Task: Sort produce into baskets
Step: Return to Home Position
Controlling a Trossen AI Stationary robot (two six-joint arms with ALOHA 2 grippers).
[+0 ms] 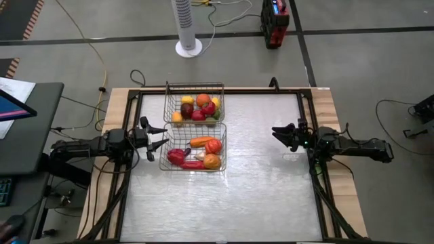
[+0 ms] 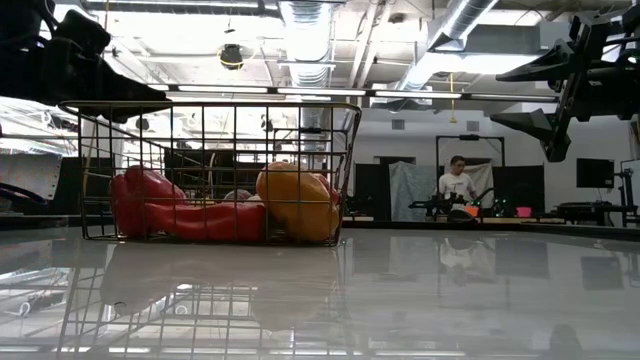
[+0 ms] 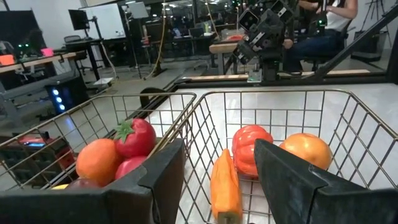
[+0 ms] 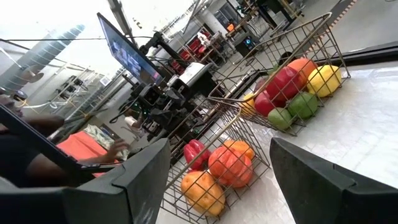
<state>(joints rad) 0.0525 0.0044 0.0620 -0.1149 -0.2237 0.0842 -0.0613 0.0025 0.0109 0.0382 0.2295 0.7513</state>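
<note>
Left claw released beside lower basket; right claw released, centre right. Produce all basketed; homing step judged in hand, needing both arms to retract.

Two matching rectangular dark bronze wire-mesh baskets stand upright on the left half of the table, touching along their long sides. The upper basket in the high view holds a heap of small round toy pieces: an orange fruit, red fruits, yellow fruits and a green fruit. The lower basket holds an orange carrot lying flat beside a ribbed orange-red pumpkin. It also holds a red pepper, a long red chili, a round orange-yellow fruit and a small white piece.
</note>
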